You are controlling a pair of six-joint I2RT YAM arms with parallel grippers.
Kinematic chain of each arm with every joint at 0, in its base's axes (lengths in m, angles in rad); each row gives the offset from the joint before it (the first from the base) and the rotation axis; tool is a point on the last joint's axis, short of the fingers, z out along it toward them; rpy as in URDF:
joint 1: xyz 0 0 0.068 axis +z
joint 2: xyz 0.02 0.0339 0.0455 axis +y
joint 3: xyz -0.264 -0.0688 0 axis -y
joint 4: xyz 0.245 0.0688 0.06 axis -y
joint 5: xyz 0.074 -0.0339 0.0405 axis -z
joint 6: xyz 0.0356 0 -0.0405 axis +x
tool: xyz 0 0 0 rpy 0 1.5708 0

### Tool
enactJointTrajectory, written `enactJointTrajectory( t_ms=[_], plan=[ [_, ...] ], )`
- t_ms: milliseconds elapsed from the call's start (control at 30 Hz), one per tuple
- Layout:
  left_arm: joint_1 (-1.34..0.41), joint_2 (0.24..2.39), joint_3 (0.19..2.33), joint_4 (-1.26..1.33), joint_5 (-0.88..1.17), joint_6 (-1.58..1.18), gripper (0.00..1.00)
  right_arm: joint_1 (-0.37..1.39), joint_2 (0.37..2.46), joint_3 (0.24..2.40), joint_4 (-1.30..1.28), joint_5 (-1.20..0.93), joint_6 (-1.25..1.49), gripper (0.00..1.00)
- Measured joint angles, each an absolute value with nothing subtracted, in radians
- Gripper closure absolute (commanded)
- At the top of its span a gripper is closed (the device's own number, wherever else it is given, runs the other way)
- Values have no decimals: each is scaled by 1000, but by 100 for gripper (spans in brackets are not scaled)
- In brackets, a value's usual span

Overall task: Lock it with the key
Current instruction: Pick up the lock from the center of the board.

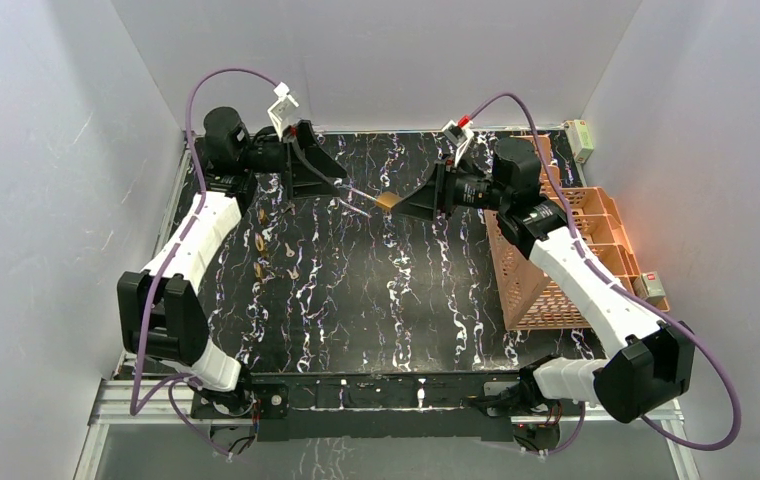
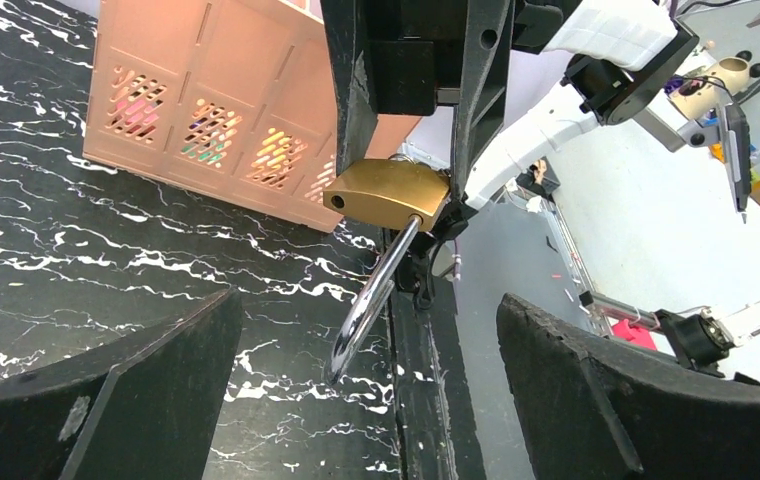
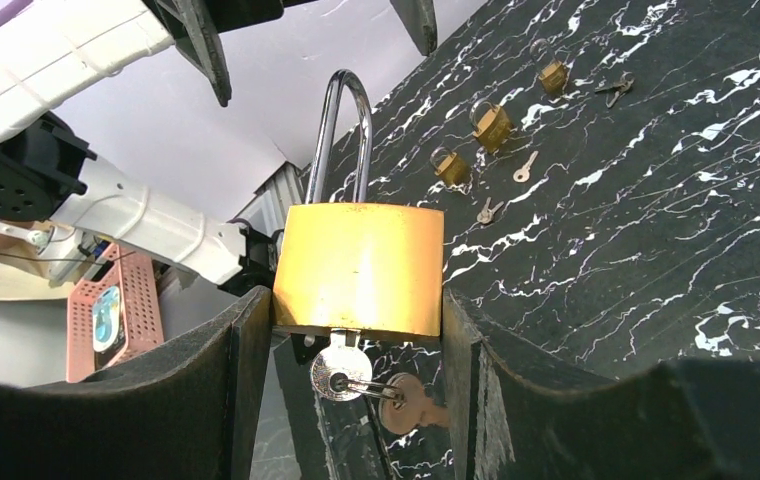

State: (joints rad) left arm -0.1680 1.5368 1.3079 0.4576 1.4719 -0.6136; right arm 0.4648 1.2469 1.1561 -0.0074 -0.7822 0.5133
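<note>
A brass padlock (image 1: 388,201) hangs in mid-air above the far middle of the table, clamped across its body by my right gripper (image 1: 424,203). In the right wrist view the padlock (image 3: 358,270) sits between the shut jaws of the right gripper (image 3: 354,300). A silver key (image 3: 344,372) is in its keyhole, with a ring and a second key (image 3: 406,405) hanging. Its steel shackle (image 2: 371,300) points at my left gripper (image 2: 366,310), which is open with the shackle tip between its fingers, touching neither. A hole shows on the padlock body (image 2: 386,195), so the shackle looks open.
An orange lattice basket (image 1: 556,270) stands upright at the right. Small brass padlocks (image 1: 261,243) and loose keys (image 1: 286,250) lie at the left of the black marbled table (image 1: 386,300); they also show in the right wrist view (image 3: 491,125). White walls enclose the table.
</note>
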Motion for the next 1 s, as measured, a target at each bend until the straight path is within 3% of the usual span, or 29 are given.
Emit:
enactJointTrajectory(
  t_ms=[300, 633, 800, 967, 1000],
  plan=[
    [-205, 1566, 1338, 546, 1480, -706, 15, 465, 1260, 1179, 24, -814, 544, 100],
    [-223, 1566, 1338, 554, 1494, -720, 31, 465, 1284, 1215, 37, -819, 555, 100],
    [-223, 1567, 1338, 557, 1510, -726, 57, 465, 1291, 1224, 41, -819, 554, 100],
    [-224, 1567, 1338, 575, 1525, -735, 100, 465, 1297, 1230, 41, -828, 556, 100],
    [-224, 1567, 1338, 579, 1530, -736, 100, 465, 1298, 1234, 42, -830, 556, 100]
  ],
)
